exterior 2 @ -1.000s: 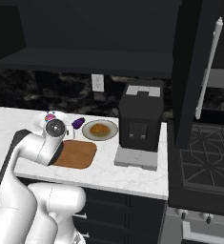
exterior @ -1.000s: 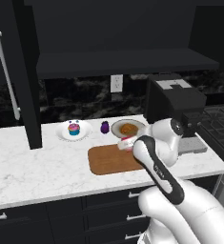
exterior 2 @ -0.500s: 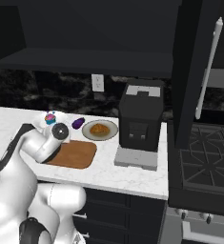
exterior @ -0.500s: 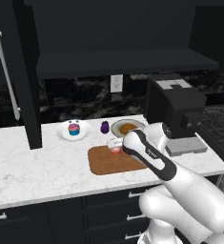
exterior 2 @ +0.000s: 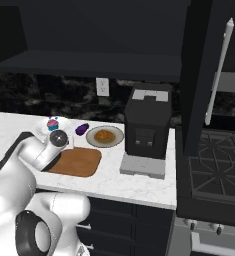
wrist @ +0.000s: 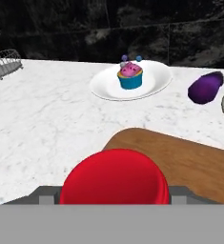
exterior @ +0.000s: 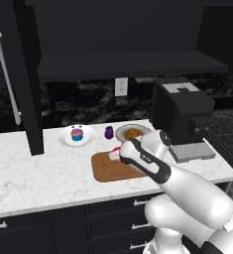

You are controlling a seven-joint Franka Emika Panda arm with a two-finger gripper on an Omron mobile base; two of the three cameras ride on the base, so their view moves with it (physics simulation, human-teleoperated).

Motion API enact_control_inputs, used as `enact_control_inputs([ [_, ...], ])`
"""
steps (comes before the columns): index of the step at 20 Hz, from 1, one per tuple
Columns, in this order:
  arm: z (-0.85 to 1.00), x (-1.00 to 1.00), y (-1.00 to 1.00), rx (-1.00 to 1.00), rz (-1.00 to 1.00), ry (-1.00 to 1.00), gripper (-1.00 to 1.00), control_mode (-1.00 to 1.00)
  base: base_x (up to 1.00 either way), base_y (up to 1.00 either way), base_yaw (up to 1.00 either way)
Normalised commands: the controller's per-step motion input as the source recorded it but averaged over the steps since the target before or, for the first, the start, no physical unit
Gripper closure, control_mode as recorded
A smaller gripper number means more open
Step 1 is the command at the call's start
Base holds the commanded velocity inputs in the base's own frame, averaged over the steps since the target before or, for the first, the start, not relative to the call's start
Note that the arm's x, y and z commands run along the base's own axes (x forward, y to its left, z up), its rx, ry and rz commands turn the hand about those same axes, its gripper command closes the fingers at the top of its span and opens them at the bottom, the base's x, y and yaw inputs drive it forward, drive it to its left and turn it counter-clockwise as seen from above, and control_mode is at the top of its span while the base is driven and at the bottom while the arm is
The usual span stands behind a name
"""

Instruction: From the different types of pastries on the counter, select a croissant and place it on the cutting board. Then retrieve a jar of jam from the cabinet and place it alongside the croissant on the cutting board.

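- Worktop point(exterior: 33, 178), white and marble-veined over dark drawers, carried everything at this moment; a dark coffee machine point(exterior: 182, 116) stood at its right end, and the dark cabinet point(exterior 2: 209, 75) hung above.
- Cutting board point(exterior: 110, 171), brown and flat, lay near the worktop's front edge with no pastry on the wood that showed.
- Two white plates sat behind the board: the right plate point(exterior 2: 105, 136) bore the croissant point(exterior 2: 104, 135), so by my reading that first step was not done.
- The left plate point(wrist: 154, 78) bore the cupcake point(wrist: 130, 76), blue-wrapped and pink-topped, well apart from the board.
- Jar of jam point(wrist: 114, 177) was out of the cabinet and at the gripper point(exterior: 119, 154), over the board's back left corner; whether it touched the wood could not be told.
- The jaws appeared clamped on the jar, its red lid sitting between the dark tips in the hand view.
- A small dark purple object point(wrist: 205, 87) lay between the two plates.
- Left to do, as I judged it: set the jar down, then bring the croissant beside it.
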Motion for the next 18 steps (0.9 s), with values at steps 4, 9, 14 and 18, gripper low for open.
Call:
enact_control_inputs([
  [4,-0.46,0.1,0.09,-0.01,0.05,-0.11,1.0,-1.0,0.0,0.0,0.0],
  [9,-0.79,0.29,0.0,0.02,0.03,-0.12,1.0,-1.0,0.0,0.0,0.0],
  [14,-0.21,0.12,-0.03,0.02,0.0,0.01,1.0,-1.0,0.0,0.0,0.0],
  [18,-0.08,0.21,0.05,0.1,0.0,0.11,1.0,-1.0,0.0,0.0,0.0],
])
